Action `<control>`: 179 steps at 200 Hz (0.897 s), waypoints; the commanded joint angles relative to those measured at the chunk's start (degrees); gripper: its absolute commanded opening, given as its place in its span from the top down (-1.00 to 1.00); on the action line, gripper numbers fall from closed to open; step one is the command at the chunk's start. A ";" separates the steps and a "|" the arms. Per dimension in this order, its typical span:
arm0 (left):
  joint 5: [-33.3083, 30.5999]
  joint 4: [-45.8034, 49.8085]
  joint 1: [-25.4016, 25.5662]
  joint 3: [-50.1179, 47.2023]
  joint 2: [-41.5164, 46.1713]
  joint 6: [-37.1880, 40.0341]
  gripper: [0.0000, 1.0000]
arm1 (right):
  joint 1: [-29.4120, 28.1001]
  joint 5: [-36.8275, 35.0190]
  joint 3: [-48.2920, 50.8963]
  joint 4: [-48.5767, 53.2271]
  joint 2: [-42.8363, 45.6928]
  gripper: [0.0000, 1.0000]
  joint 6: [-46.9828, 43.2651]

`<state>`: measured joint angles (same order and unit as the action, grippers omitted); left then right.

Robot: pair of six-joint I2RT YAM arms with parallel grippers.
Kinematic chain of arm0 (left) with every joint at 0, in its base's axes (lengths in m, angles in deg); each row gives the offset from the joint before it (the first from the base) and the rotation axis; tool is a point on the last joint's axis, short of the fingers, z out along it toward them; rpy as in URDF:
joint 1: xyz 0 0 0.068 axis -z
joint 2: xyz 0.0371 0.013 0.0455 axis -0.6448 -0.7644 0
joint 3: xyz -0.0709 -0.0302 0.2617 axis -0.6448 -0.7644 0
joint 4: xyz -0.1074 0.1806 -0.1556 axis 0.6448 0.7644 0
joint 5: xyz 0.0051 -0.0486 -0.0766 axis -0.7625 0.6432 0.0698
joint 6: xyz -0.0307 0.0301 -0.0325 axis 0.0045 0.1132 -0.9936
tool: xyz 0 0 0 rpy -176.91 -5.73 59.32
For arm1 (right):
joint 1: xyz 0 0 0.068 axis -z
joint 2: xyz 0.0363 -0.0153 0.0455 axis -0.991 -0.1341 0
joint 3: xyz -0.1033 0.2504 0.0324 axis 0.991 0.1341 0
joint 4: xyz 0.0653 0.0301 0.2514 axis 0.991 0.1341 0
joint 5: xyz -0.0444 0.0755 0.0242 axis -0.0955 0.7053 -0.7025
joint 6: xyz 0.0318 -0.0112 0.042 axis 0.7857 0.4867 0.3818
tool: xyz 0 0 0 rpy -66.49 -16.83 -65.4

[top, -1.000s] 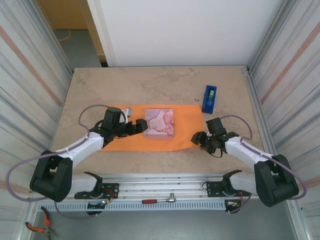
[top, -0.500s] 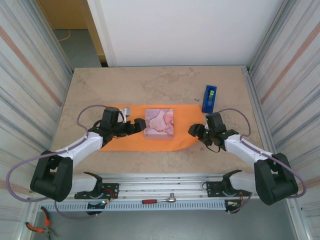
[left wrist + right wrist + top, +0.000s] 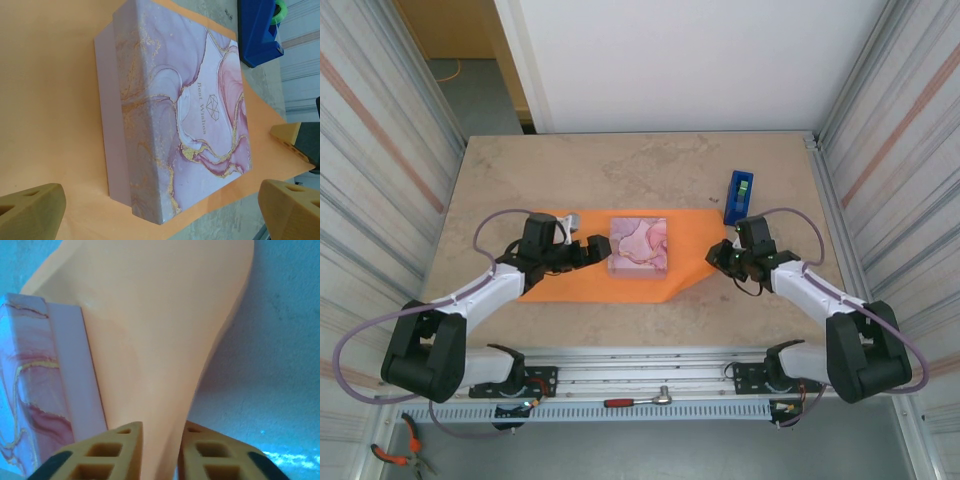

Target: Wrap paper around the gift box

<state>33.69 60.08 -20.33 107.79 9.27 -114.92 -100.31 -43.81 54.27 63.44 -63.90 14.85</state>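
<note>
The small, flat, square gift box [image 3: 639, 247], pink with cream marbling, lay on the thin bright orange sheet of paper [image 3: 570, 282], near the middle of the beige stone-look desk [image 3: 620, 170]. The left pincer [image 3: 598, 247] hovered over the paper just beside the box's left side, its jaws spread wide and holding nothing. From its wrist we saw the gift box [image 3: 175, 115] ahead between the tan fingers [image 3: 30, 212] (whether they touched it we could not tell). The right pincer [image 3: 718, 256] stood right of the box and apart from it. Its wrist view showed the right pincer [image 3: 160, 450] clamped on the paper's [image 3: 165, 315] right edge, the sheet bowing toward the box [image 3: 30, 375]. A narrow blue plastic tape dispenser [image 3: 739, 196] stood just behind it. Against a second before, the right pincer had moved back toward the dispenser, and the paper's near right corner no longer lay flat. The left pincer and the box had hardly shifted.
</note>
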 commanded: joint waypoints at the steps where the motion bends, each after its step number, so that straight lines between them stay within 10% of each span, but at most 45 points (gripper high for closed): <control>1: 1.11 -0.61 -0.63 -0.58 1.31 0.81 -0.98 | -2.19 1.01 -0.48 1.00 1.39 0.86 -0.07; 179: 7.30 1.62 1.71 16.09 -5.59 -1.21 -0.98 | -16.01 3.45 -13.15 1.70 -2.02 1.00 -2.75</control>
<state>37.82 61.08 -20.49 118.24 6.26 -115.62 -115.24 -42.33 42.75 66.06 -65.06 14.19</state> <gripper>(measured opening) 0.987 0.061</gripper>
